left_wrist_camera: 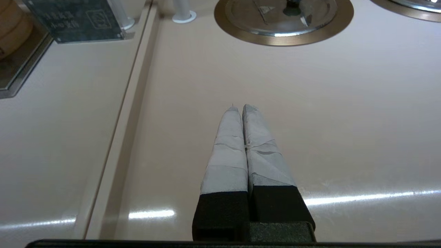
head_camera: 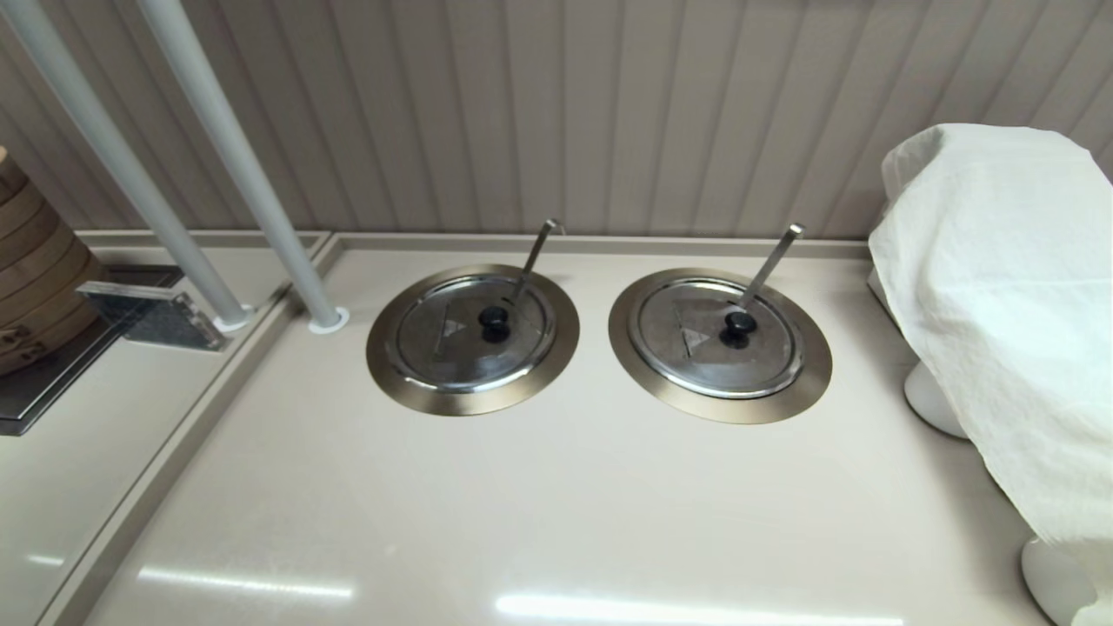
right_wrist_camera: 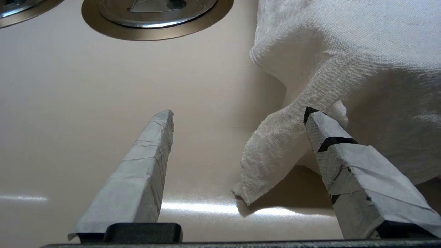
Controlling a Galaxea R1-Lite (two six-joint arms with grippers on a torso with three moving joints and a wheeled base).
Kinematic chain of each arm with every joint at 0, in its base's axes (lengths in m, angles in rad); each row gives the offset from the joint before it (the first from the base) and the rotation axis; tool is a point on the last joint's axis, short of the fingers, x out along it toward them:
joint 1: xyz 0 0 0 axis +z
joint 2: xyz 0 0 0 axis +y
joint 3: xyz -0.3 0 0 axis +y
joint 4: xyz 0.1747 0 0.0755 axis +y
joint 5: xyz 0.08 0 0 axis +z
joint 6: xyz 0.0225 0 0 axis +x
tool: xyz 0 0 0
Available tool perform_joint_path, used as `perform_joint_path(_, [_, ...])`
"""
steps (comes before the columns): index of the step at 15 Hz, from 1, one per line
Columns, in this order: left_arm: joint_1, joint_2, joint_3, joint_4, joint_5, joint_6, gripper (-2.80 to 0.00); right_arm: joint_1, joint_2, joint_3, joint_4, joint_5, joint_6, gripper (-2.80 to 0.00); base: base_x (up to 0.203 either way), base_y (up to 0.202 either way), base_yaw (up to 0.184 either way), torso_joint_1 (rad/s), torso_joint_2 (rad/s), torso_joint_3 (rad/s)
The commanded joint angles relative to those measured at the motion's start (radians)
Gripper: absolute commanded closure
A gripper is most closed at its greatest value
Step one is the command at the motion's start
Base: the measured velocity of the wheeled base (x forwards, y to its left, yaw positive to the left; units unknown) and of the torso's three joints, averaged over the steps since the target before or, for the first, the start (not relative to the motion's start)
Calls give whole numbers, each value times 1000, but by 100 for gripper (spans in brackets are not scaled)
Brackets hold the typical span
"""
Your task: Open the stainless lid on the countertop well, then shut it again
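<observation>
Stainless lid (head_camera: 474,330) sits closed in the countertop well (head_camera: 472,340), at nine o'clock of one twin lid (head_camera: 716,336). Left gripper (left_wrist_camera: 240,108): fingers pressed together, empty. Right gripper (right_wrist_camera: 237,115): spread wide, one finger beside one white cloth (right_wrist_camera: 344,69).

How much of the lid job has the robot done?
Nothing yet. The stainless lid sits flat on the countertop well. The left gripper is shut and the right gripper open, both over bare counter. Opening and closing are still left.
</observation>
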Motion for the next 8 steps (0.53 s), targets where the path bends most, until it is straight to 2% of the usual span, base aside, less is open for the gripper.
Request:
perform_joint_path(1, [0,-6,27,0,-2,-5,0,1,0,0,0,0,0,-280,0,0,0,0,0,0])
perform_joint_path(3, [0,-6,83,-17,9,-34,0,-1,0,0,0,0,0,-280,0,0,0,0,0,0])
perform_joint_path(6, [0,-6,176,-228,40,-60,0,0,1,0,0,0,0,-280,0,0,0,0,0,0])
perform_joint_path(8, [0,-6,178,-194,48,-67,0,1,0,0,0,0,0,-280,0,0,0,0,0,0])
